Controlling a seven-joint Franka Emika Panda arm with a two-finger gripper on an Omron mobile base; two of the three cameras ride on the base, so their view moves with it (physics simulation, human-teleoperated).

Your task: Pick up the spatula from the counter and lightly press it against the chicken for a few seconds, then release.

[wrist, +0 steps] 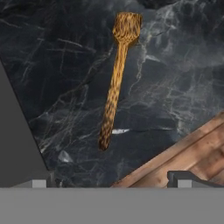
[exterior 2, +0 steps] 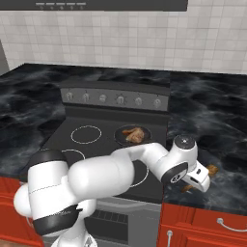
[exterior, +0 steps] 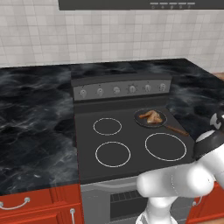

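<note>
The arm is folded low across the front right corner of the stove (exterior: pixel 131 136), and the gripper (exterior 2: pixel 197 185) is pointed down over the counter (exterior 2: pixel 217 120) edge, fingers (wrist: pixel 188 178) spread wide with nothing held. Just beyond, the wooden spatula (wrist: pixel 114 83) is laid flat on the dark marble, untouched. Farther back, the chicken (exterior: pixel 151 116) is seen in the pan (exterior: pixel 139 118) on the rear right burner; markings by the knobs (exterior 2: pixel 119 100) are too small to be read.

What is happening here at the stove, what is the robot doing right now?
The robot arm holds its open gripper above the wooden spatula, which lies flat on the dark counter to the right of the stove. Nothing is grasped yet. The chicken sits in a pan on the back right burner, untouched.
</note>
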